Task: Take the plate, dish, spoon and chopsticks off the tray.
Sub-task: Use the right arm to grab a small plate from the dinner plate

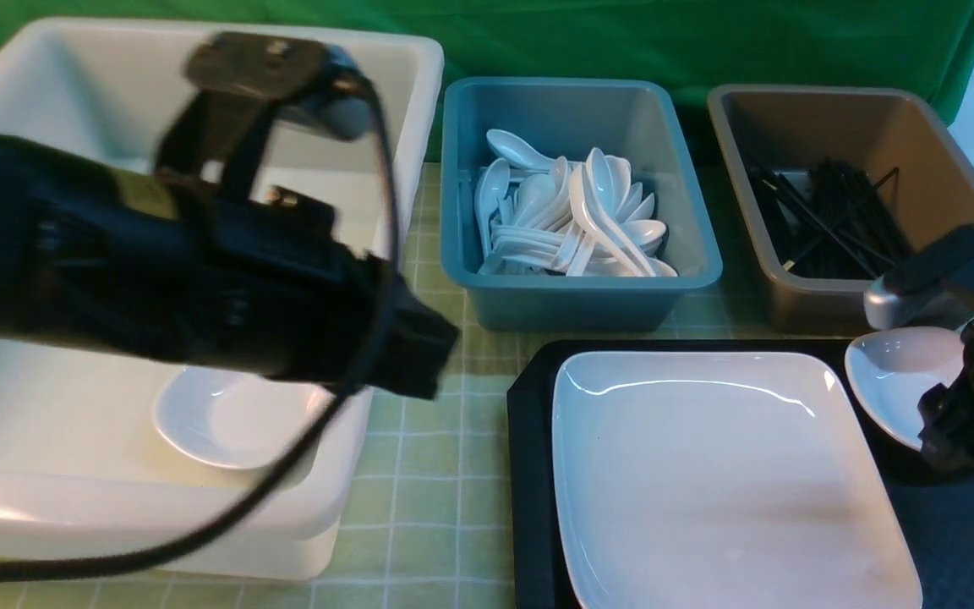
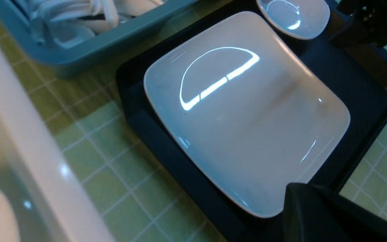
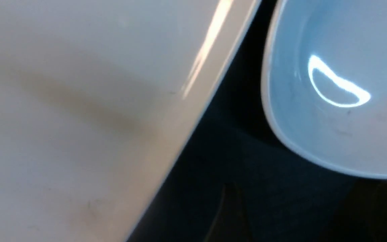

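Note:
The large white plate (image 1: 724,482) (image 2: 244,114) (image 3: 79,111) lies on the black tray (image 1: 529,474) (image 2: 166,148) (image 3: 233,151). A small white dish (image 1: 897,381) (image 2: 294,16) (image 3: 334,87) sits at the tray's back right corner. My right gripper (image 1: 956,444) (image 3: 297,205) hangs low over the tray just beside this dish, its jaws apart with only tray surface between them. My left gripper (image 1: 428,355) (image 2: 297,195) is shut and empty, blurred, between the white tub and the tray, near the plate's front corner in its wrist view. No spoon or chopsticks show on the tray.
A big white tub (image 1: 385,110) at the left holds another small white dish (image 1: 225,419). A blue tub (image 1: 580,296) behind the tray holds several white soup spoons. A brown tub (image 1: 791,288) at the back right holds several thin black sticks. The table has a green checked cloth (image 1: 428,474).

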You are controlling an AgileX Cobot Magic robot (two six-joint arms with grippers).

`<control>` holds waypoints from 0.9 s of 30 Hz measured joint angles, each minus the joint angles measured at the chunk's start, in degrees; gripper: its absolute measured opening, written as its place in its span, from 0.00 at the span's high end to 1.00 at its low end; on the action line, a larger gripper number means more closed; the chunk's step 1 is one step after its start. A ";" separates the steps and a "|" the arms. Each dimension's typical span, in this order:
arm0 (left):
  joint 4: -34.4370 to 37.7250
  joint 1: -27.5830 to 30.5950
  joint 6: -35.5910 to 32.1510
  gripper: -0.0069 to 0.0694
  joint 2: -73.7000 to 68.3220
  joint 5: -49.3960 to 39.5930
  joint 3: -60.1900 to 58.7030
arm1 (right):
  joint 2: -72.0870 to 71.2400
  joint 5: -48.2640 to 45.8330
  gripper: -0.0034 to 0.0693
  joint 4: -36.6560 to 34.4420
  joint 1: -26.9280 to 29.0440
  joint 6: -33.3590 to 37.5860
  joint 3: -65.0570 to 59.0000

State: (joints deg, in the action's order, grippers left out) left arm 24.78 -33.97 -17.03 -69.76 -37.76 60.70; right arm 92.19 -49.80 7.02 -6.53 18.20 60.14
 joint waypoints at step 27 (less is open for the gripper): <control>-1.17 -12.28 -3.41 0.93 -22.38 13.08 10.32 | 11.35 12.25 0.35 4.54 0.00 -0.51 -0.33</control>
State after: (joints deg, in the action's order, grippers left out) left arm 23.61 -46.24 -20.43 -92.14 -24.68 71.02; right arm 103.54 -37.55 11.56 -6.53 17.70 59.81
